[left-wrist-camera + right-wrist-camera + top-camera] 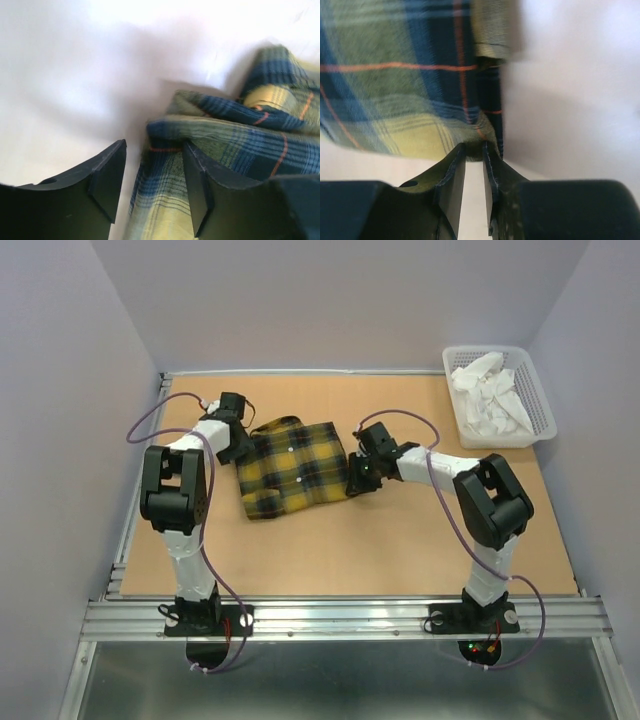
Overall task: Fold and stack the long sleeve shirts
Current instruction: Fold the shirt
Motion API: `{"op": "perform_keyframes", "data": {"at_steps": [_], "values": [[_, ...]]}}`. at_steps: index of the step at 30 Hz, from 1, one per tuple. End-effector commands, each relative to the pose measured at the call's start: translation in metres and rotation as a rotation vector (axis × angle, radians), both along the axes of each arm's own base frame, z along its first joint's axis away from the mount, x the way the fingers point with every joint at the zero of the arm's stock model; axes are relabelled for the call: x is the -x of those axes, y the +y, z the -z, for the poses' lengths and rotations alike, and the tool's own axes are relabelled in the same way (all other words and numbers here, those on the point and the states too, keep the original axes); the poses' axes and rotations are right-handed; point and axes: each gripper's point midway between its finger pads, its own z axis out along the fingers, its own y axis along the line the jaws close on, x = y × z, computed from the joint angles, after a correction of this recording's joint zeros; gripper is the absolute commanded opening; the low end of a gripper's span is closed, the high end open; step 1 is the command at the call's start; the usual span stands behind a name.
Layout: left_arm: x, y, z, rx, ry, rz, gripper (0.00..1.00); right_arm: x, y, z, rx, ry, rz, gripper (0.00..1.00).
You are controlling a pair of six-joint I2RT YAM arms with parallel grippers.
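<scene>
One yellow and dark plaid long sleeve shirt (293, 468) lies folded into a rough rectangle left of the middle of the table. My left gripper (238, 447) is at the shirt's left edge. In the left wrist view the left gripper (152, 190) is open, with a fold of the shirt (235, 135) lying between its fingers (107, 182). My right gripper (356, 480) is at the shirt's right edge. In the right wrist view the right gripper (473, 152) is nearly closed, its tips at the shirt's corner (420, 90) low over the table.
A white basket (548, 412) filled with white cloths stands at the back right corner. Grey walls close in the table on the left, back and right. A metal rail runs along the near edge by the arm bases.
</scene>
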Motion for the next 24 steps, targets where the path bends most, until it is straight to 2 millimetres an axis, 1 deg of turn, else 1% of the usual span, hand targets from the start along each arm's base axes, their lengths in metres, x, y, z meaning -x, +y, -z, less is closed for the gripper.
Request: {"op": "perform_keyframes", "data": {"at_steps": [1,2,3,4,5,6,7,8,9,10,11,12,13,14,15,16,18,19,20,21,22,23,24], "values": [[-0.016,0.02,-0.045,-0.104,-0.054,0.039,0.64,0.004,0.017,-0.032,-0.065,-0.059,0.064,0.27],[-0.018,0.021,-0.063,-0.109,-0.095,0.048,0.66,-0.004,0.011,-0.048,-0.055,-0.118,0.088,0.27],[-0.019,0.019,-0.074,-0.114,-0.123,0.063,0.71,-0.008,0.008,-0.058,-0.049,-0.155,0.097,0.3],[-0.016,0.018,-0.081,-0.131,-0.134,0.105,0.73,-0.012,0.003,-0.067,-0.04,-0.19,0.108,0.32],[-0.013,0.015,-0.105,-0.139,-0.19,0.13,0.75,-0.019,-0.006,-0.085,-0.027,-0.252,0.128,0.35],[-0.013,0.002,-0.118,-0.148,-0.232,0.178,0.77,-0.022,-0.011,-0.094,-0.025,-0.276,0.139,0.43],[-0.005,-0.003,-0.122,-0.182,-0.237,0.235,0.8,-0.026,-0.017,-0.102,-0.023,-0.298,0.157,0.48],[0.001,-0.013,-0.145,-0.192,-0.299,0.271,0.81,-0.032,-0.027,-0.11,-0.03,-0.316,0.185,0.52],[0.005,-0.023,-0.154,-0.208,-0.327,0.31,0.82,-0.032,-0.033,-0.124,-0.046,-0.34,0.199,0.57],[0.015,-0.048,-0.155,-0.23,-0.348,0.383,0.84,-0.036,-0.042,-0.131,-0.035,-0.366,0.232,0.61],[0.023,-0.059,-0.17,-0.269,-0.388,0.447,0.85,-0.039,-0.052,-0.143,-0.038,-0.398,0.258,0.71],[0.028,-0.071,-0.173,-0.284,-0.407,0.495,0.85,-0.041,-0.058,-0.15,-0.037,-0.417,0.276,0.72],[0.04,-0.103,-0.173,-0.284,-0.43,0.586,0.86,-0.041,-0.063,-0.156,-0.035,-0.435,0.288,0.77],[0.047,-0.114,-0.177,-0.289,-0.45,0.63,0.86,-0.043,-0.072,-0.158,-0.013,-0.451,0.318,0.84],[0.053,-0.131,-0.178,-0.3,-0.459,0.699,0.86,-0.042,-0.079,-0.168,-0.015,-0.477,0.336,1.0],[0.068,-0.159,-0.173,-0.29,-0.464,0.78,0.86,-0.042,-0.083,-0.17,-0.007,-0.487,0.341,1.0],[0.082,-0.184,-0.167,-0.327,-0.461,0.888,0.88,-0.041,-0.093,-0.176,-0.005,-0.497,0.358,1.0],[0.088,-0.193,-0.161,-0.338,-0.455,0.921,0.89,-0.038,-0.099,-0.185,-0.012,-0.51,0.376,1.0],[0.101,-0.216,-0.15,-0.339,-0.439,0.992,0.89,-0.036,-0.108,-0.184,-0.001,-0.501,0.4,1.0],[0.106,-0.225,-0.145,-0.343,-0.429,1.022,0.89,-0.033,-0.113,-0.193,-0.013,-0.514,0.416,1.0],[0.111,-0.235,-0.14,-0.347,-0.424,1.045,0.89,-0.031,-0.117,-0.195,-0.014,-0.515,0.424,1.0],[0.122,-0.249,-0.126,-0.357,-0.399,1.091,0.89,-0.03,-0.124,-0.196,-0.01,-0.517,0.438,1.0],[0.127,-0.255,-0.119,-0.362,-0.388,1.108,0.89,-0.027,-0.129,-0.197,-0.004,-0.518,0.444,1.0]]}}
